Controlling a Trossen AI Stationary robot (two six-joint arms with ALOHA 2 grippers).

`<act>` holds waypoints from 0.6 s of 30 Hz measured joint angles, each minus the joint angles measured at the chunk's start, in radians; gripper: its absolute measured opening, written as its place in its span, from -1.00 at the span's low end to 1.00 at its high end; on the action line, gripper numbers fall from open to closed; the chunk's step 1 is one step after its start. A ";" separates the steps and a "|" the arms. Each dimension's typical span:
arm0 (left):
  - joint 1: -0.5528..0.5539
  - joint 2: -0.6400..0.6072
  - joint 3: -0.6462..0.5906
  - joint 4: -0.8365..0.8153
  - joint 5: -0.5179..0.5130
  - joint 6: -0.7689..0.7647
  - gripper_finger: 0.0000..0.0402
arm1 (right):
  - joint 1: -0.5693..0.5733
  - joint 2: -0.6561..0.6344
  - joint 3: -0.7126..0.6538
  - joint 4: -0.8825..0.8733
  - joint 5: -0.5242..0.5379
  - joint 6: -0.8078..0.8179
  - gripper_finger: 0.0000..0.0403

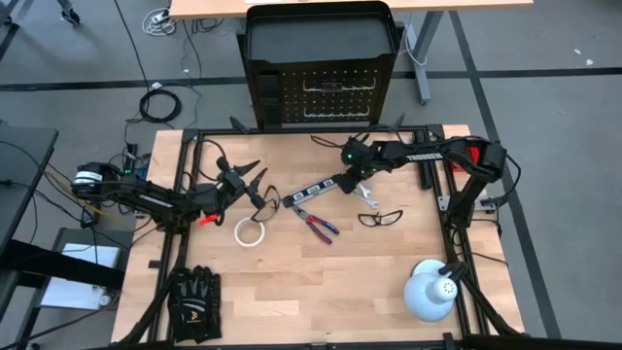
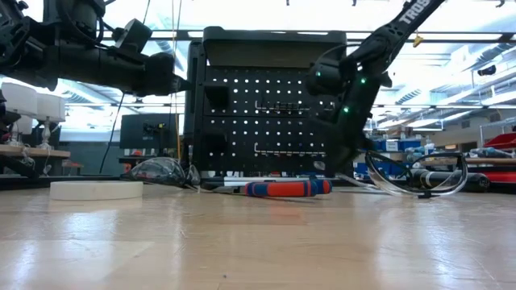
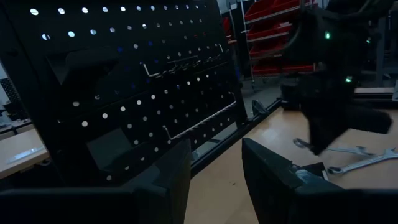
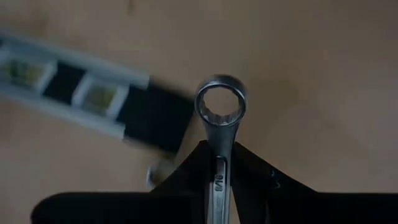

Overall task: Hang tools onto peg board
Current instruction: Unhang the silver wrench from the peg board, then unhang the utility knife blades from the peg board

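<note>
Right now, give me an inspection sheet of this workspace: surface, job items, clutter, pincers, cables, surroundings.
Surface: pale wooden tabletop, inside a black frame.
Job's things: upright black perforated peg board at the far edge; white tape roll, red-handled pliers, black-framed glasses and silver-and-black slim level bar lying flat.
Clutter: black gloves, white dome lamp.
Grippers: right pincer shut on a silver ring-end wrench above the table; left pincer open, empty, facing the board.
Cables: black coil on the floor.
Surroundings: red bins behind.

Silver wrench (image 4: 220, 112) clamped nearly horizontal; level bar (image 4: 74, 87) flat below.
</note>
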 joint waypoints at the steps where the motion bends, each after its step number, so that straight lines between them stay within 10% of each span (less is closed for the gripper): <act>1: 0.000 0.000 0.000 0.000 0.000 0.000 -0.28 | 0.000 0.002 0.000 -0.025 -0.034 0.011 -0.71; 18: 0.000 0.000 0.000 0.000 -0.002 0.000 -0.28 | 0.009 0.002 0.058 -0.033 -0.073 -0.002 -0.17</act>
